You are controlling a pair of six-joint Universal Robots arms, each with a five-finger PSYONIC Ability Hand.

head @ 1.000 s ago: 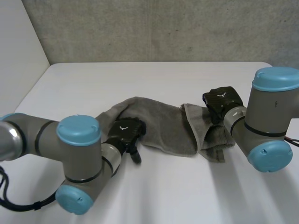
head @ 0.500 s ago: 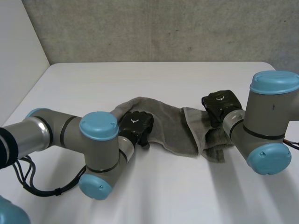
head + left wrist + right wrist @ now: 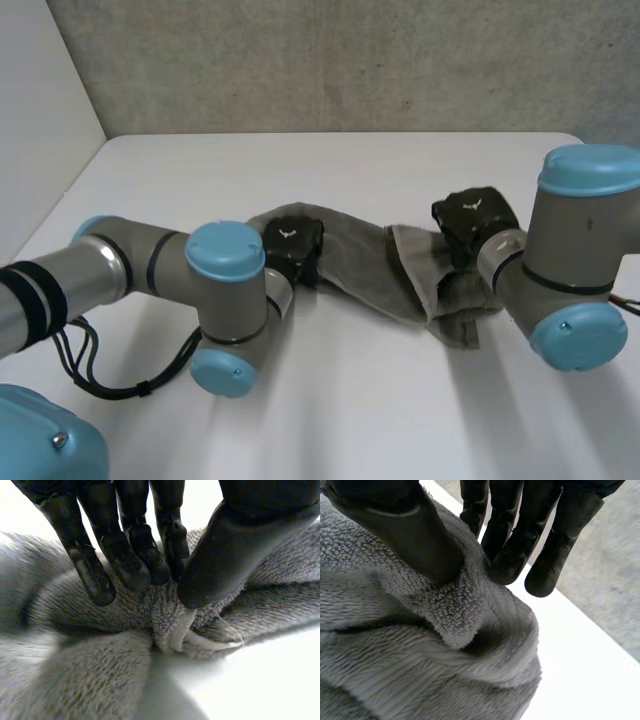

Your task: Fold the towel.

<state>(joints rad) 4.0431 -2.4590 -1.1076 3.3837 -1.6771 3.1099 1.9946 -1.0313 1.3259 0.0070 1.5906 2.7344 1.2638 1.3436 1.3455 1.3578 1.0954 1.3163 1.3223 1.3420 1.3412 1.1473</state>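
A grey towel (image 3: 365, 268) lies crumpled across the middle of the white table (image 3: 360, 400), stretched between both hands. My left hand (image 3: 290, 245) sits at the towel's left end. In the left wrist view its fingers (image 3: 125, 565) and thumb pinch a bunched fold of the towel (image 3: 167, 625) with a hemmed edge. My right hand (image 3: 472, 222) is at the towel's right end. There its thumb (image 3: 405, 530) and fingers pinch a thick fold of the towel (image 3: 450, 610), and the cloth hangs bunched below the hand.
The table's far edge (image 3: 340, 134) meets a grey wall, and a pale wall (image 3: 40, 110) closes the left side. My left arm (image 3: 150, 280) lies across the table's left front, my right arm (image 3: 570, 270) at its right.
My left hand moved up and right along the towel's left end and closed on a fold, drawing the cloth narrower. The right hand kept its grip and barely moved.
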